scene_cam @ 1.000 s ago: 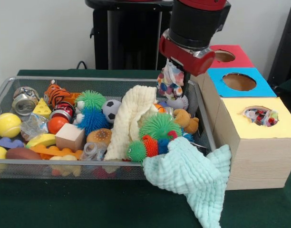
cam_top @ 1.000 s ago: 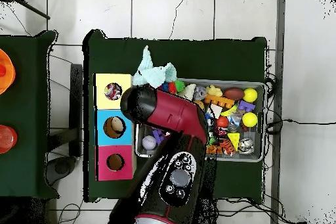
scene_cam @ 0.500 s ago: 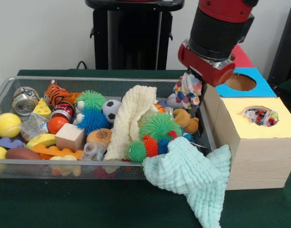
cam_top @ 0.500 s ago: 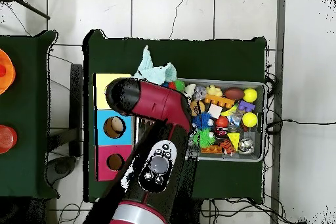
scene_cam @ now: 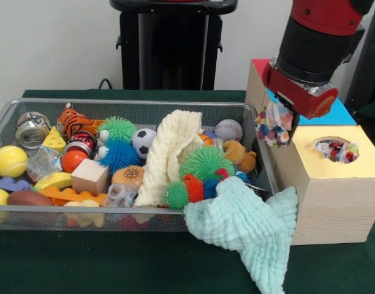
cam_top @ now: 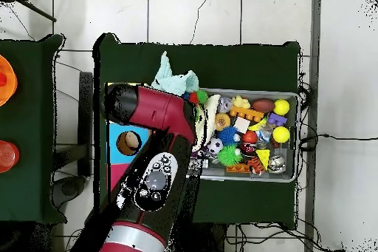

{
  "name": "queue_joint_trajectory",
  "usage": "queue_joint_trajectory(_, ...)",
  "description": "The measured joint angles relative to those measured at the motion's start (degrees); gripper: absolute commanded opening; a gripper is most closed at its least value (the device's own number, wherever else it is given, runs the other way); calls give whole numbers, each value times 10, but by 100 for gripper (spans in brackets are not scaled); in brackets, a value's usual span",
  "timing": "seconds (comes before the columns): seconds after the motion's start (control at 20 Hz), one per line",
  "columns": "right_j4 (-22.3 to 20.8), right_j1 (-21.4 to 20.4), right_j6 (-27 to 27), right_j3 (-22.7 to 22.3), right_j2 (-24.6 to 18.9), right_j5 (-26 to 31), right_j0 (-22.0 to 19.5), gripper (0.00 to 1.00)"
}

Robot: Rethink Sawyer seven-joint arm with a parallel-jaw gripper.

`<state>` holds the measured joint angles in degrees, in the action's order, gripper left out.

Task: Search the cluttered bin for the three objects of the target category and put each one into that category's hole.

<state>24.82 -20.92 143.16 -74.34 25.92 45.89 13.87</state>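
My gripper (scene_cam: 279, 115) is shut on a crumpled white wrapper with coloured polka dots (scene_cam: 274, 127). It holds the wrapper in the air between the right end of the wire mesh bin (scene_cam: 132, 103) and the pale wooden box, just left of the yellow-topped hole (scene_cam: 335, 149). A crumpled printed wrapper (scene_cam: 336, 150) shows inside that hole. A clear crinkly plastic piece (scene_cam: 43, 162) lies at the bin's left. In the overhead view the arm (cam_top: 148, 112) covers the gripper and the yellow panel; the bin (cam_top: 289, 177) lies to its right.
A mint cloth (scene_cam: 246, 226) hangs over the bin's front right corner. A cream knitted cloth (scene_cam: 172, 153), spiky balls (scene_cam: 206, 162), balls, cans and blocks fill the bin. The blue-topped hole (cam_top: 129, 142) and red top (scene_cam: 259, 63) lie behind the yellow one.
The gripper has carried the polka-dot wrapper to the right in the front view, from over the bin's far right corner to beside the yellow-topped box.
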Motion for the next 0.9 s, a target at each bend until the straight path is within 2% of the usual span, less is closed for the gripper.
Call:
queue_joint_trajectory(0.5,28,23,87,44,13,40,34,0)
queue_joint_trajectory(0.9,40,26,130,53,16,42,50,0)
